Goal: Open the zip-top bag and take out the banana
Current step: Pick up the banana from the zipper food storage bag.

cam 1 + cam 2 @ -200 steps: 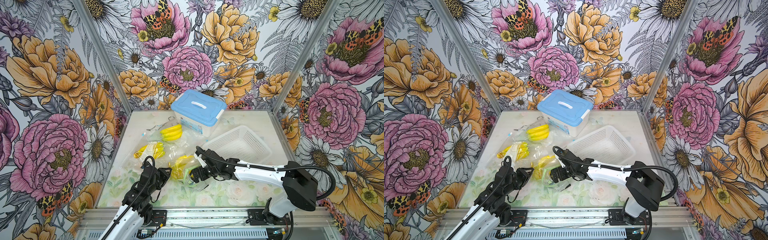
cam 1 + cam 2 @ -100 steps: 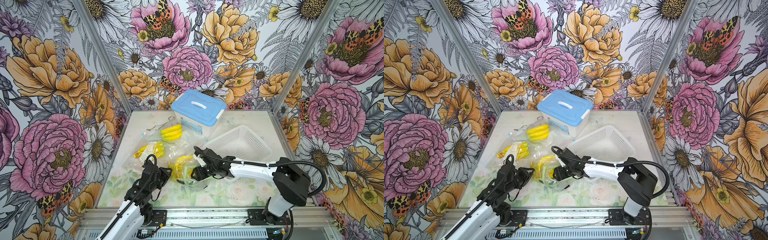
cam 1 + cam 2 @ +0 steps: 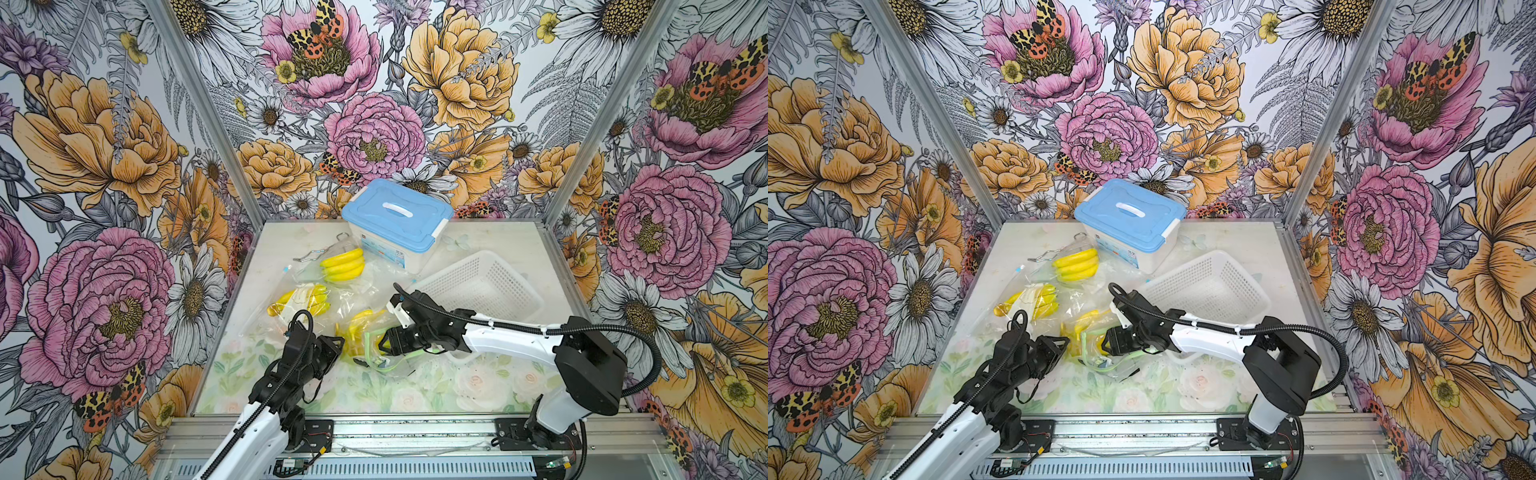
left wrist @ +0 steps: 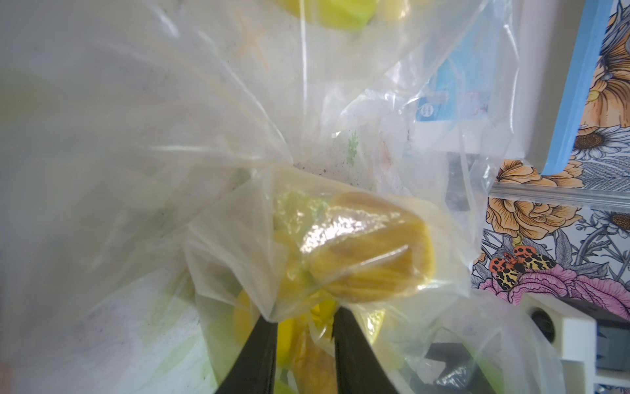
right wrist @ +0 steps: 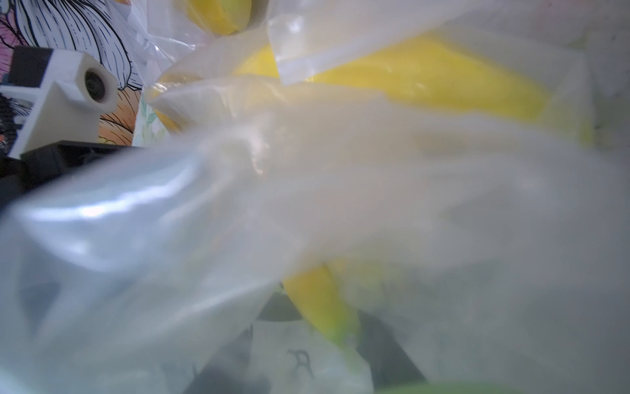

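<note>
Pinching the zip-top bag [image 3: 374,360] at its 9 o'clock end, the left gripper [image 4: 303,319] is clamped on plastic, the banana [image 3: 358,328] inside. The right gripper [image 3: 384,343] sits in the green-rimmed mouth at 3 o'clock; its jaws are open, though I cannot tell how far or whether they are moving. The bag lies at the white basket's [image 3: 478,286] 8 o'clock.

**What I count on the table**

Three banana bunches: upper bunch [image 3: 343,266] above centre, left bunch [image 3: 282,300] left of centre, middle bunch [image 3: 358,326] mid-frame. Clear bags overlap; I make out three: green-edged zip-top bag [image 3: 388,368], second bag [image 3: 270,322] at left, third bag [image 3: 307,272] above it. One blue-lidded storage box [image 3: 397,216]. One white mesh basket [image 3: 478,286]. One bent wire [image 3: 311,254]. My claws: left gripper [image 3: 337,343], right gripper [image 3: 384,343], two.
</note>
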Available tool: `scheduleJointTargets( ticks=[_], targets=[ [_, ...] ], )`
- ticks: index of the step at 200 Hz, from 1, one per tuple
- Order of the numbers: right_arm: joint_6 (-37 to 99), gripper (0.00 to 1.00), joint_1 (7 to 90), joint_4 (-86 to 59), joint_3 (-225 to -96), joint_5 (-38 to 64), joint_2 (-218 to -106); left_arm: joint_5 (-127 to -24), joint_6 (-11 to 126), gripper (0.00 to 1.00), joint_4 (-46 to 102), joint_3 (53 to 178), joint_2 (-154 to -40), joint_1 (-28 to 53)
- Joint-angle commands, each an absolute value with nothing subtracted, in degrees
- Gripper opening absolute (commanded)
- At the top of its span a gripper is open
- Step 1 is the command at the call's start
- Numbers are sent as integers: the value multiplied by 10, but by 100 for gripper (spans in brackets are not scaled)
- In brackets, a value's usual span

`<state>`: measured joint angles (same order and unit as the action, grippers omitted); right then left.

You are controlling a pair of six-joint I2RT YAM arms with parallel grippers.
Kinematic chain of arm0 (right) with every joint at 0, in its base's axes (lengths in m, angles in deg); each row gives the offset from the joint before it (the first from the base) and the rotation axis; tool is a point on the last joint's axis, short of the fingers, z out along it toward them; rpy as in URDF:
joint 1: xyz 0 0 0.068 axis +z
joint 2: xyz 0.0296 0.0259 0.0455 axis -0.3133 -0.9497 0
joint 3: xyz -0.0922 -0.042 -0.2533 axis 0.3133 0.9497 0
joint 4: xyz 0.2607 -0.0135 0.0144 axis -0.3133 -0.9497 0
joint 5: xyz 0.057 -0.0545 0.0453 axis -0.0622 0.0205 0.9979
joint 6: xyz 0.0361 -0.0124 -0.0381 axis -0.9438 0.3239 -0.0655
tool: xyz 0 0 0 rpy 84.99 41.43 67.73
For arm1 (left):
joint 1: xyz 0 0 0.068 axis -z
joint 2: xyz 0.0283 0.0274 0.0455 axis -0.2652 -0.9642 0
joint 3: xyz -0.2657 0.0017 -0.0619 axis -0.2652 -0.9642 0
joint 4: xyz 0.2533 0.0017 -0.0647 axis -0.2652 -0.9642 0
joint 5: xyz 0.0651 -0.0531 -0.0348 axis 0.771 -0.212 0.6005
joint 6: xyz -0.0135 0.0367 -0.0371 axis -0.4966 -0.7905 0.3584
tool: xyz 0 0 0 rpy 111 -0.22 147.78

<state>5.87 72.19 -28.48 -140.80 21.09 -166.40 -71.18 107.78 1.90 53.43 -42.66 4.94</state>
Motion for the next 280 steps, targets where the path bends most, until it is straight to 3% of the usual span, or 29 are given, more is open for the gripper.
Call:
scheduleJointTargets(
  ticks=[1, 20, 40, 96, 153, 172, 190, 203, 214, 242, 280],
  targets=[
    [22, 49, 722, -276, -1418, 244, -1646, -730, 1077, 29, 5, 522, -412, 43],
    [8, 42, 717, -276, -1410, 254, -1640, -731, 1077, 29, -8, 520, -397, 43],
    [2, 41, 714, -275, -1405, 257, -1643, -733, 1081, 29, -18, 514, -378, 42],
    [18, 49, 714, -274, -1422, 242, -1684, -737, 1089, 29, -27, 507, -361, 42],
    [38, 48, 710, -273, -1449, 237, -1723, -737, 1092, 29, -27, 506, -361, 43],
    [42, 43, 708, -273, -1457, 231, -1731, -737, 1092, 29, -27, 506, -361, 42],
    [44, 29, 706, -273, -1462, 231, -1735, -736, 1092, 30, -29, 509, -361, 41],
    [45, 19, 704, -274, -1460, 231, -1732, -736, 1092, 34, -30, 513, -361, 39],
    [45, 13, 702, -274, -1456, 233, -1727, -737, 1089, 48, -33, 517, -360, 35],
    [45, 9, 690, -278, -1436, 236, -1696, -740, 1063, 67, -72, 553, -354, 5],
    [51, 8, 679, -310, -1424, 245, -1660, -789, 1028, 70, -81, 581, -359, -80]
  ],
)
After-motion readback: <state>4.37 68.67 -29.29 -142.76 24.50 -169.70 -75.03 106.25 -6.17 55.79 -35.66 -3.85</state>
